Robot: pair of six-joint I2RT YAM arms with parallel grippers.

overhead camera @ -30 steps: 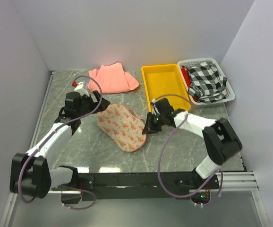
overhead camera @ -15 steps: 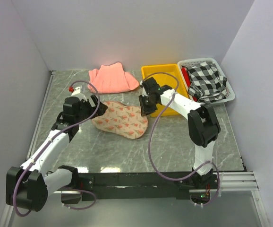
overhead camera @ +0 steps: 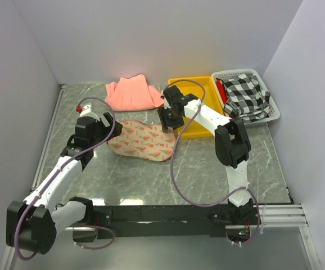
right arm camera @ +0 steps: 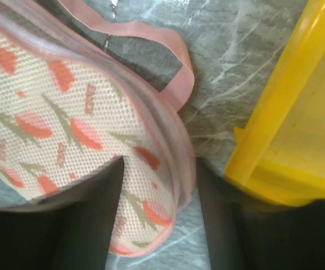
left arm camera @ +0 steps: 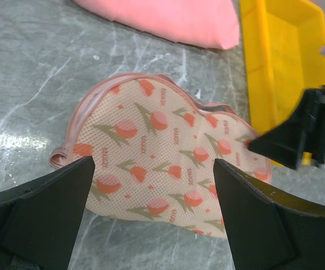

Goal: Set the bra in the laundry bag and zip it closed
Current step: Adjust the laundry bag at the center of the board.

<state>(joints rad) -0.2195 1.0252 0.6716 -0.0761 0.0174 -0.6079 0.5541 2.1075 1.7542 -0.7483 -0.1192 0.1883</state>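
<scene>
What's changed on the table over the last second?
The right gripper swung away from the bases toward the yellow tray, dragging the laundry bag round with it; its jaws now stand apart around the bag's end. The left gripper, open, barely shifted. Salmon-pink cloth, tray and basket stayed put.

Only writing found: tiny red-orange lettering printed on laundry bag [left arm camera: 168, 169], short word repeated btw the tulip prints, set sideways at various angles. Too small and blurred to read in left wrist view. Same marks visible in right wrist view, approx. same colour as the flowers, also illegible. From top view, not distinguishable at all. No other text, label, brand or no. legible anywhere.
</scene>
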